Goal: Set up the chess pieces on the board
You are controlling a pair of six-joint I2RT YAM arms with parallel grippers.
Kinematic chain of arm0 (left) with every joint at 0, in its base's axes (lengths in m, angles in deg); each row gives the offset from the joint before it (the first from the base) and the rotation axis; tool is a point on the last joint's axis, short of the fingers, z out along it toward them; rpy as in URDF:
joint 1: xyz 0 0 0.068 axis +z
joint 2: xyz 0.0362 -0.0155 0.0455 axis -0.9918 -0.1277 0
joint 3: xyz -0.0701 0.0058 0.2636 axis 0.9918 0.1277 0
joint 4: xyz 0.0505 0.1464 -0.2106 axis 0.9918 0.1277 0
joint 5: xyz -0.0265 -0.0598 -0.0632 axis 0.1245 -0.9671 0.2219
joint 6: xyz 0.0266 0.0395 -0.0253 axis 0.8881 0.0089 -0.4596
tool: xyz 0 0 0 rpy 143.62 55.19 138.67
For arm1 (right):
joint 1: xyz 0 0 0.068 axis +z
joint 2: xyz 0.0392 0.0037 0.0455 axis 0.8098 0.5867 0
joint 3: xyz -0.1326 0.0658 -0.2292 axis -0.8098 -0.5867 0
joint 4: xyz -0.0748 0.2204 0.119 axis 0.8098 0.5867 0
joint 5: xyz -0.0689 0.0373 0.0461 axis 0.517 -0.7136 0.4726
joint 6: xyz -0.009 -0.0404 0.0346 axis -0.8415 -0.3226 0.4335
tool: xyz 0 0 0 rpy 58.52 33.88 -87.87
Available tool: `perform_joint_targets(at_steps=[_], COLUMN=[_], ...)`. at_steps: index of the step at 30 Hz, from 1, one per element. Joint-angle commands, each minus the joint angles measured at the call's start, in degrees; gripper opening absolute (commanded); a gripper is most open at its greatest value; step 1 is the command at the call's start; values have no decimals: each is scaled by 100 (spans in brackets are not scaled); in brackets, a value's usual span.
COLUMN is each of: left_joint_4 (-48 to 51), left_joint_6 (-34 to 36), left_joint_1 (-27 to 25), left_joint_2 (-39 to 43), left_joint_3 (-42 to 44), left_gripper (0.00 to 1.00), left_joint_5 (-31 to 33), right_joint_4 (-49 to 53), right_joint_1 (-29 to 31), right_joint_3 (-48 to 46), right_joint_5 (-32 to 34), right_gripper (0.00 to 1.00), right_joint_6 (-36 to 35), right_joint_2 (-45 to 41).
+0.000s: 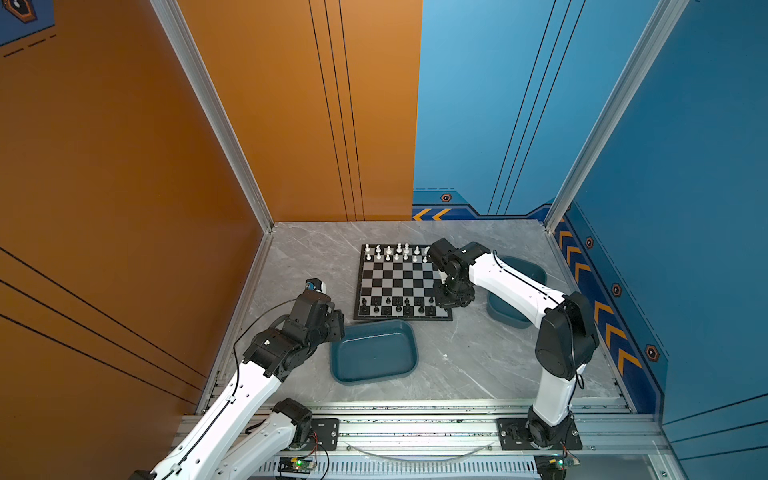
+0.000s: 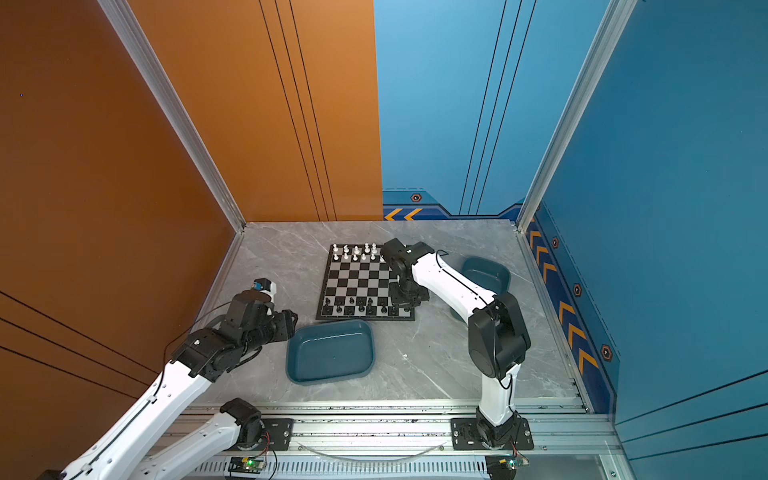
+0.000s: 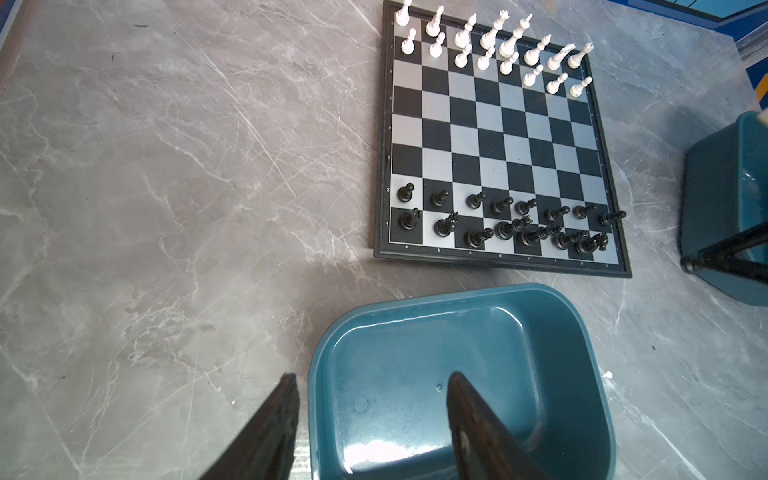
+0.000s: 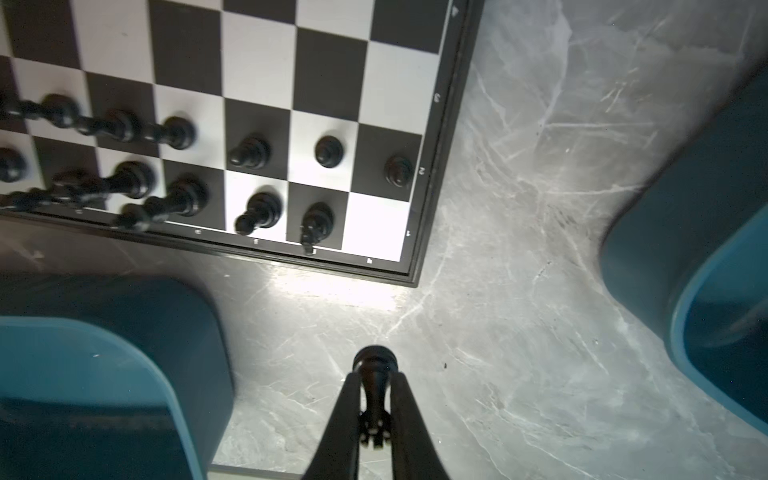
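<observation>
The right fingers point(image 4: 409, 415) are pinched tight on 1 black piece point(image 4: 374, 361), held over the desk point(image 4: 519, 291) just off the near corner of the board point(image 4: 332, 54). The other chess pieces point(image 3: 490, 39) stand on it in 2 white and 2 black rows. The left fingers point(image 3: 473, 424), half spread and empty, hang over a teal tray point(image 3: 552, 332).

Left arm point(image 1: 232, 411) and right arm point(image 1: 507, 286): glossy white shells, black joint housings (thin black cables point(image 1: 524, 282) run alongside).
</observation>
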Motion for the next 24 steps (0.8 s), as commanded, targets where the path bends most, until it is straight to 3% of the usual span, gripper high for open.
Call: perform_joint_targets(at_steps=[1,24], left_joint_4=[-167,-218], left_joint_6=[140,312], left_joint_1=[-57,-68], left_joint_2=[-124,-855], left_joint_3=[-243,-631], left_gripper=[59,58], left_joint_5=[-16,4], right_joint_4=[-98,-305], right_joint_1=[-30,-247], right_joint_3=[-84,546], right_joint_5=[142,-61], right_gripper=[15,15], right_joint_6=[-177,-368], right_joint_2=[150,1196])
